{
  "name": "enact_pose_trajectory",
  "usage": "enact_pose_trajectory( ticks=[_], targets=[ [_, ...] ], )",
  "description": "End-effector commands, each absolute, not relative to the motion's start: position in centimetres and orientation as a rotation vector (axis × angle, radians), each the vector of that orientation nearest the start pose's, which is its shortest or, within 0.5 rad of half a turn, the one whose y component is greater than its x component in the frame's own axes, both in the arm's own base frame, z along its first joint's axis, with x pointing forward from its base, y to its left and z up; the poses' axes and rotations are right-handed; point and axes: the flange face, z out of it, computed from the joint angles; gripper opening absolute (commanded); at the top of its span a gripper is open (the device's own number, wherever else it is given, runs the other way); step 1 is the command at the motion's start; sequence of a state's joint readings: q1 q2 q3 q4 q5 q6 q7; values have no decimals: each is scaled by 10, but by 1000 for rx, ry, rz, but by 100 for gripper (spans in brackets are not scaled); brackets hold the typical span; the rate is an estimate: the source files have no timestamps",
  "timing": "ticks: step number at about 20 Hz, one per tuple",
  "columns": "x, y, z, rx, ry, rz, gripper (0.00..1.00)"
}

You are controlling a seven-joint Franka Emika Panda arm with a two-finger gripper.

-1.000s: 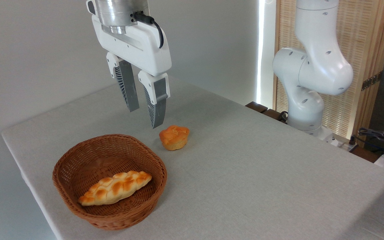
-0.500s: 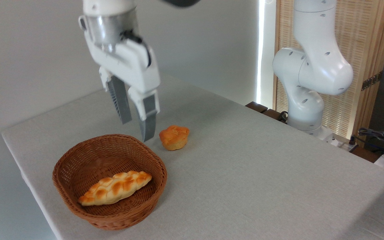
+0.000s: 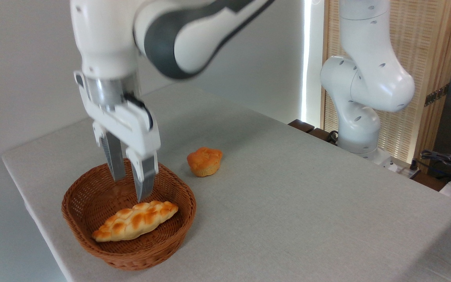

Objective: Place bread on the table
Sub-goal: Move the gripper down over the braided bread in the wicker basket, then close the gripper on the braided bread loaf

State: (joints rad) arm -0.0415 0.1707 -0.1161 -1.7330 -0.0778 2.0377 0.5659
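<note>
Task's barely started imo. The bread (image 3: 135,220), the long braided loaf, is lying flat in the wicker basket (image 3: 78,197) at lower left of the frame, nothing lifted yet. Gripper (image 3: 131,186) hangs over the basket's back half w/ its tips just above the loaf's upper right end, not touching as far as I can tell. Fingers (image 3: 144,178) are spread all the way w/ a clear gap between them, nothing pinched. So what's left: drop down, grab the loaf, lift it over the rim, set it on the table (image 3: 288,196).

Containers: just the one basket, and the loaf is the only thing in it, sitting diagonal toward the front. The small bun (image 3: 204,161) is already out on the grey cloth, just right of the basket near frame center, not touching it. Plenty of bare cloth on the right side for a drop spot.
</note>
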Motion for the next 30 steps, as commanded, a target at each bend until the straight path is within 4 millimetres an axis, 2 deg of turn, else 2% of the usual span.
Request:
enact_pose_trajectory(
  ticks=[1,3,8,10,16,17,20,21,22,23,27,28,30],
  targets=[
    [612,-104,461,-2976,1073,-262,100],
    [613,-104,455,-2876,1120,-219,100],
    [614,-127,427,-2840,1204,-156,100],
    [618,-134,419,-2835,1222,-183,100],
    [619,-133,417,-2697,1287,-159,100],
    [619,-133,417,-2695,1287,-159,91],
    [619,-133,417,-2698,1285,-157,48],
    [618,-133,417,-2696,1287,-153,36],
    [618,-133,416,-2697,1288,-148,21],
    [618,-133,416,-2697,1288,-146,12],
    [617,-132,415,-2698,1287,-134,7],
    [618,-131,416,-2701,1284,-137,0],
    [618,-128,416,-2704,1278,-136,0]
  ],
)
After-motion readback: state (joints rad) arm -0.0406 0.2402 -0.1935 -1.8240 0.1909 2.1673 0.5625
